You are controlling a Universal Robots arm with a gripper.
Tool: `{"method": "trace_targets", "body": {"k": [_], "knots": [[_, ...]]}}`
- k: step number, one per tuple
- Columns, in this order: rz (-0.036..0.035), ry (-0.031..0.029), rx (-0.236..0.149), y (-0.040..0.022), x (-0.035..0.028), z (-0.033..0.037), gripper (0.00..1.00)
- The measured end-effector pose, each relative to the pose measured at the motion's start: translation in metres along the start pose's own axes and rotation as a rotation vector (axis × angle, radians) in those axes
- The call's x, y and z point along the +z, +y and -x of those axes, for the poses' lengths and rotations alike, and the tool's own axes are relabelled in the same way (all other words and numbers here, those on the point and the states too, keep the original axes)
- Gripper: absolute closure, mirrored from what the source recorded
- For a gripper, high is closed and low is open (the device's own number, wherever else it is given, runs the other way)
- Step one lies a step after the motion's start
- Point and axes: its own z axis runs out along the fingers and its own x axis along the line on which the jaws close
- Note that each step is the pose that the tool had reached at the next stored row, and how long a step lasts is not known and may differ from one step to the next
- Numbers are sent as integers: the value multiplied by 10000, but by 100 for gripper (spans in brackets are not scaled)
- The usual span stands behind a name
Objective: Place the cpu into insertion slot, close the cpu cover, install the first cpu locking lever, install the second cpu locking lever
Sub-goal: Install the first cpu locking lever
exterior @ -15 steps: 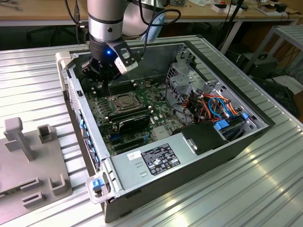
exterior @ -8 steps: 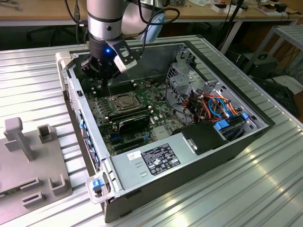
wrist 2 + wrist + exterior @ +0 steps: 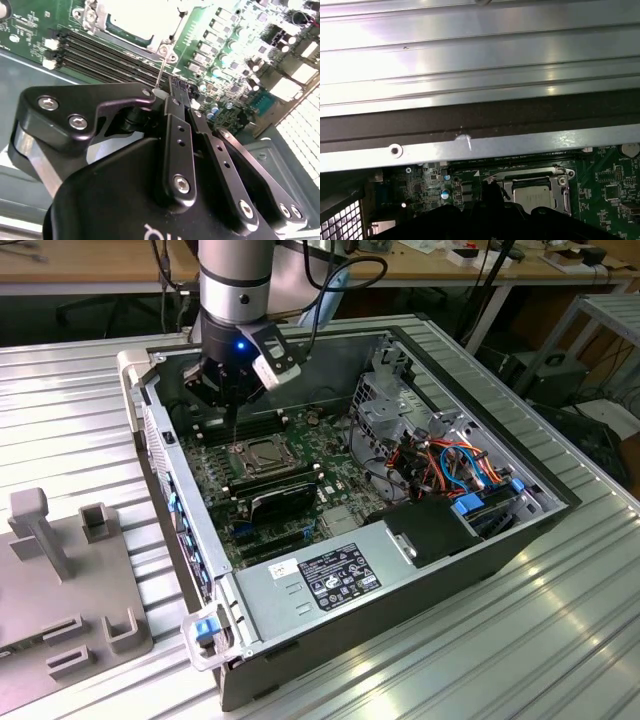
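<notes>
Ribbed metal desk (image 3: 560, 640) holds an open computer case (image 3: 400, 625). Inside, the cpu (image 3: 262, 452) sits in the insertion slot (image 3: 270, 467) on the green board (image 3: 607, 210). The claw (image 3: 233, 412) hangs right over it, clenched on a thin lever (image 3: 159, 75).

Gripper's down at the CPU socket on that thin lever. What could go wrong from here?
1. The gripper seems to pinch the thin locking lever by its very tips; the springy wire could slip free and snap back.
2. The memory slots lie right beside the lever, so a sideways sweep could scrape them.
3. If the lever misses its catch, the cpu cover over the cpu may not clamp.
</notes>
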Motion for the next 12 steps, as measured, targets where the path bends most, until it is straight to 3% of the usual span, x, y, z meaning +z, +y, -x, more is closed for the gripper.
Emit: {"method": "trace_targets", "body": {"k": [2, 12], "knots": [[1, 1, -30, 4, 4, 39, 89], [2, 3, -128, 4, 20, 42, 89]]}}
